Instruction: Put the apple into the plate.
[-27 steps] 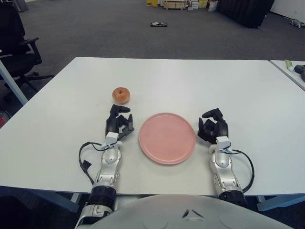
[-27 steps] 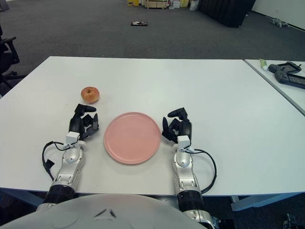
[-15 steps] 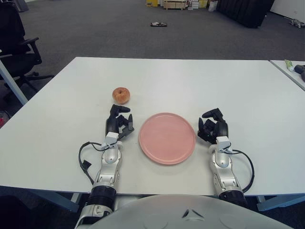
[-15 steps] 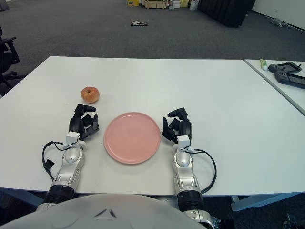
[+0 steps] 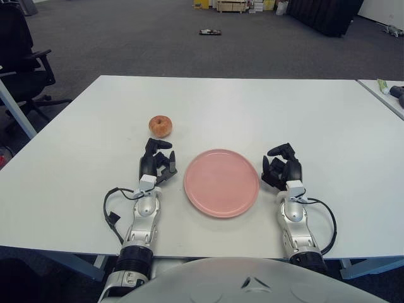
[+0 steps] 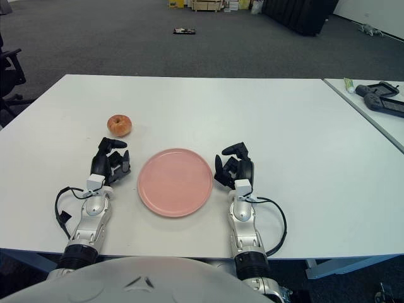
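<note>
While a white table [image 5: 252, 107] fills most of the view, grey carpet [image 5: 126, 38] stretches away behind it into a large room. An office chair [image 5: 19, 57] stands off the table's left side, boxes [image 5: 230, 5] sit by the far wall, and a small dark object [image 5: 210, 31] lies on the carpet well beyond the far edge. A second table [image 6: 369, 107] begins just right of the first, with a narrow gap between them; it carries a dark device [image 6: 382, 98] and a small green-tipped item [image 6: 348, 83].

The near edge runs just in front of the robot's body, and both forearms cross it. Bare tabletop lies wide on the far half and on the right.

The apple [image 5: 160, 125] rests on the table, left of centre, apart from the plate [image 5: 221, 182] and beyond its left rim. The plate is pink and lies flat between the two hands, with nothing on it.

The left hand [image 5: 155, 165] rests on the table just left of the plate, its fingers loosely curled around nothing, fingertips pointing toward the apple, which sits near but not touching. The right hand [image 5: 282, 170] rests just right of the plate, fingers likewise curled and holding nothing. Nothing lies between the apple and the plate. A black cable [image 5: 113, 208] loops beside the left forearm, another cable [image 5: 325, 221] beside the right.
</note>
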`<state>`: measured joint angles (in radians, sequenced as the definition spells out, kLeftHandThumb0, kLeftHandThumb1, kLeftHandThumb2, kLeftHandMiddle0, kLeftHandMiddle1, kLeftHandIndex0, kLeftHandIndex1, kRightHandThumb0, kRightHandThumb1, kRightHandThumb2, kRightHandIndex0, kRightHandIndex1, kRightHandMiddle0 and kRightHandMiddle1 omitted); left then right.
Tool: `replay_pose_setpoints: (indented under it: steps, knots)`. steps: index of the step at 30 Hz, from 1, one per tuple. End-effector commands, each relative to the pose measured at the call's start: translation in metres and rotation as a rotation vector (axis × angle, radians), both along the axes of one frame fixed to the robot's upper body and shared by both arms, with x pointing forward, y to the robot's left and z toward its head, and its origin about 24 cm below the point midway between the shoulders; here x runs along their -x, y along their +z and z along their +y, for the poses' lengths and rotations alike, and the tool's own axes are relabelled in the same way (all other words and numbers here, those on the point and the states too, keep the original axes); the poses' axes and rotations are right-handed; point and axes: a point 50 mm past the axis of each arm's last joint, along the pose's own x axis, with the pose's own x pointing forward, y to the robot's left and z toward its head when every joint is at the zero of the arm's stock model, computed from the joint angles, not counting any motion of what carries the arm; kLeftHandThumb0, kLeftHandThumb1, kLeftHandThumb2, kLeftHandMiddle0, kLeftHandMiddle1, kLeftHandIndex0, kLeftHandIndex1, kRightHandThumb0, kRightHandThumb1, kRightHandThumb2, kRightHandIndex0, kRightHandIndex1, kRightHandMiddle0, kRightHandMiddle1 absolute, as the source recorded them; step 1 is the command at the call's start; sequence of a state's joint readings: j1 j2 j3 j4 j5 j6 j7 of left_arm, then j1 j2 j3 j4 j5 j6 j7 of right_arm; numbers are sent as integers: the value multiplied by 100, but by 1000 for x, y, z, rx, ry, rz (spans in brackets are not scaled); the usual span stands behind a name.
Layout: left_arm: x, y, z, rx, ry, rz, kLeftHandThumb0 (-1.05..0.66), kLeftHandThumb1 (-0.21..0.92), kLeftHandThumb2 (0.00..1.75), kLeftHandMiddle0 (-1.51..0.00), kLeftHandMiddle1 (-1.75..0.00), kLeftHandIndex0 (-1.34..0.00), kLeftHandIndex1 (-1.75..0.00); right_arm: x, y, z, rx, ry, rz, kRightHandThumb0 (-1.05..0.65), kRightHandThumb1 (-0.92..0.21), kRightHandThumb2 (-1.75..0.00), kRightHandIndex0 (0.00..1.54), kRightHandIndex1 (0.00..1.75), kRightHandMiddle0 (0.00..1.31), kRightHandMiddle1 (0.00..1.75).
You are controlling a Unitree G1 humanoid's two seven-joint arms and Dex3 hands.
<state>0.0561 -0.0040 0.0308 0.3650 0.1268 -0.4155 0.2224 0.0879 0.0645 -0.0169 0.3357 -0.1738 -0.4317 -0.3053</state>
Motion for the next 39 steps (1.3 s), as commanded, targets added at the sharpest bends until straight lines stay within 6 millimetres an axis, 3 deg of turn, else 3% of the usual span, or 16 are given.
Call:
replay_pose_setpoints:
  steps: [1,12,18,22,27,30,33,34,39]
  knots:
    - [-7,4,4,-24,-3,-10,-40,58,98,-84,-175,-41,-175,2,-4,2,-4,-3,14,-40,-61,-95,96,175,39,175]
    - [-50,40,16,-126,36,-151,-40,59,97,-81,-175,-40,-175,1,-6,1,-3,-7,21,-40,-61,-96,97,175,39,175]
    - [-60,46,23,-230,81,-197,-39,63,92,-78,-175,-38,-175,0,-7,1,-1,-5,23,-40,-61,-96,97,175,39,175]
    - [-75,51,34,-313,81,-198,-38,69,85,-67,-173,-34,-175,-1,-9,0,-2,-4,25,-40,-61,-96,97,175,39,175]
    - [-90,59,36,-389,46,-225,-36,87,59,-51,-152,-22,-175,-2,-9,0,-5,-9,27,-40,-60,-96,96,175,40,175]
    - [-98,65,36,-429,29,-238,-35,91,55,-46,-139,-20,-175,-2,-10,0,-5,-11,29,-40,-60,-97,96,175,40,175]
    - [-111,71,38,-507,17,-235,-35,92,54,-29,-123,-19,-175,-2,-10,-1,-1,-13,30,-40,-60,-97,96,175,40,175]
    - [-114,72,39,-527,17,-233,-47,92,59,-20,-115,-12,-156,-2,-10,-1,1,-14,30,-40,-60,-97,96,175,40,175]
    - [-123,76,38,-643,20,-228,-68,90,64,-4,-87,-2,-110,-2,-10,-2,4,-13,27,-40,-60,-96,95,175,40,175]
